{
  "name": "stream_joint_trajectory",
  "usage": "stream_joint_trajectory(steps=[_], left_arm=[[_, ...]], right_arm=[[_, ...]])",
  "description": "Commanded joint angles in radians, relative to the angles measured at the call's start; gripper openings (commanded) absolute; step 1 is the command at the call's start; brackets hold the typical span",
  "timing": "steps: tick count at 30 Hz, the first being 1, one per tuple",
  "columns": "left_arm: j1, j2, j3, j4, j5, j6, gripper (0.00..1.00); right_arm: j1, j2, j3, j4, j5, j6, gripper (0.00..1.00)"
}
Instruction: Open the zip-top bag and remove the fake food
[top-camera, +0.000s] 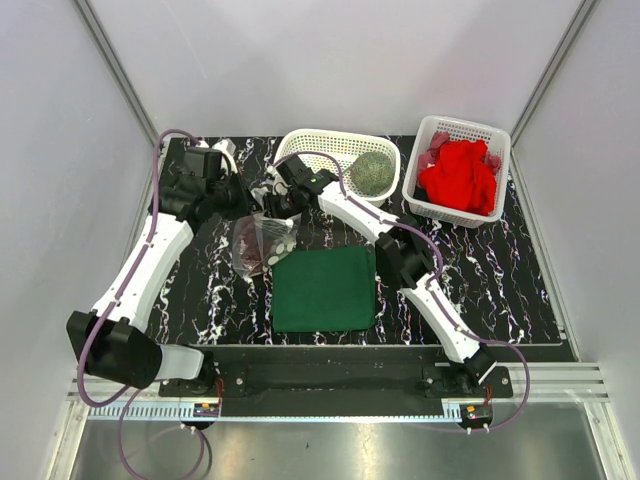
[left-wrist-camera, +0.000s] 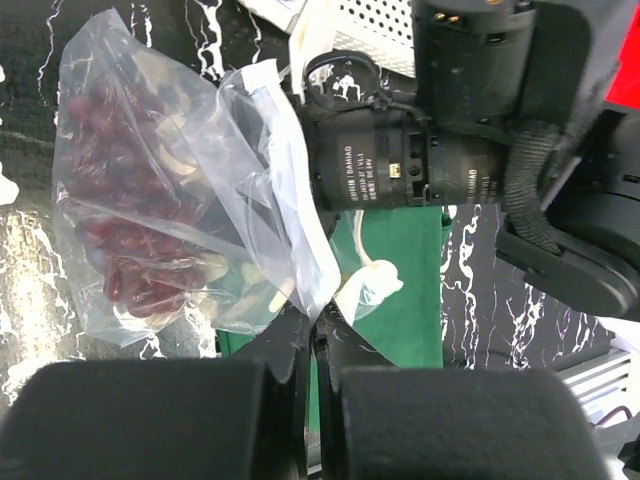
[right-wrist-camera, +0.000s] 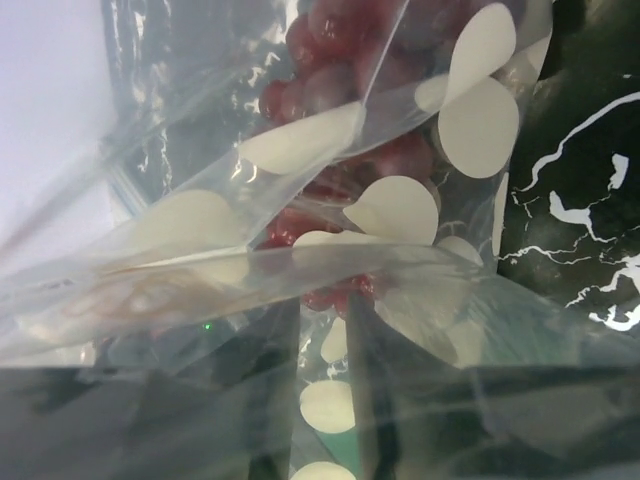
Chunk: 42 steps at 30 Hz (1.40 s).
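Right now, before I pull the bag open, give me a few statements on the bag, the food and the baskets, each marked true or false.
1. The green ball sits in a white basket. True.
2. The red cloth lies on the green cloth. False: it is in the other basket, far right.
3. Dark red berries are inside the bag. True.
4. The bag lies in a basket. False: it is outside both, at the green cloth's far left corner.
5. The left gripper is clear of the bag. False: it pinches the bag's edge.
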Motion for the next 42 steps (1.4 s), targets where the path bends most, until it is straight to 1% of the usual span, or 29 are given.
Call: stream_joint_trajectory(steps=[1, 4, 5, 8, 10, 13, 15, 18, 24, 26, 28, 29, 30, 31, 35, 36, 39, 42], left_arm=[[-0.009, -0.011, 0.016, 0.070, 0.046, -0.025, 0.00], [-0.019, -0.002, 0.026, 0.079, 0.045, -0.032, 0.00], [-0.021, 0.001, 0.029, 0.081, 0.045, -0.032, 0.00], [-0.024, 0.006, 0.027, 0.082, 0.046, -0.037, 0.00], [-0.026, 0.005, 0.024, 0.085, 0.045, -0.042, 0.00], [-0.030, 0.000, 0.007, 0.094, 0.043, -0.052, 0.00], [-0.032, -0.003, -0.008, 0.108, 0.045, -0.060, 0.00], [-0.038, -0.021, -0.059, 0.130, 0.046, -0.081, 0.00], [-0.039, -0.054, -0.126, 0.142, 0.035, -0.094, 0.00], [-0.039, -0.072, -0.139, 0.144, 0.026, -0.089, 0.00], [-0.039, -0.087, -0.145, 0.141, 0.006, -0.078, 0.00], [-0.039, -0.094, -0.146, 0.131, -0.003, -0.072, 0.00], [-0.038, -0.098, -0.143, 0.125, -0.026, -0.056, 0.00], [-0.036, -0.106, -0.142, 0.118, -0.038, -0.045, 0.00], [0.000, -0.115, -0.120, 0.087, -0.063, 0.020, 0.00], [0.010, -0.117, -0.117, 0.081, -0.069, 0.052, 0.00], [0.042, -0.130, -0.108, 0.065, -0.083, 0.101, 0.00], [0.046, -0.150, -0.116, 0.062, -0.089, 0.161, 0.00]], right_arm=[[0.001, 0.001, -0.027, -0.014, -0.020, -0.012, 0.36], [0.009, 0.000, -0.044, -0.010, -0.020, -0.009, 0.39], [0.008, 0.001, -0.045, -0.008, -0.020, -0.009, 0.44], [0.008, 0.018, -0.044, 0.001, -0.028, -0.003, 0.50], [0.011, 0.041, -0.031, 0.004, -0.038, -0.002, 0.53], [0.011, 0.063, -0.036, 0.021, -0.049, 0.017, 0.60], [0.011, 0.075, -0.044, 0.048, -0.063, 0.047, 0.61], [0.012, 0.099, -0.044, 0.082, -0.080, 0.090, 0.61], [0.011, 0.119, -0.045, 0.131, -0.038, 0.118, 0.61], [0.011, 0.119, -0.027, 0.141, -0.031, 0.127, 0.54], [0.011, 0.115, -0.012, 0.139, -0.043, 0.136, 0.42], [0.011, 0.107, -0.011, 0.141, -0.044, 0.138, 0.40], [0.011, 0.077, -0.015, 0.139, -0.041, 0.137, 0.35], [0.009, 0.058, -0.019, 0.139, -0.041, 0.135, 0.21], [0.011, -0.031, -0.030, 0.121, -0.069, 0.143, 0.02], [0.011, -0.052, -0.018, 0.095, -0.074, 0.146, 0.00], [0.011, -0.083, 0.041, 0.046, -0.074, 0.150, 0.00], [0.009, -0.111, 0.088, 0.023, -0.077, 0.169, 0.00]])
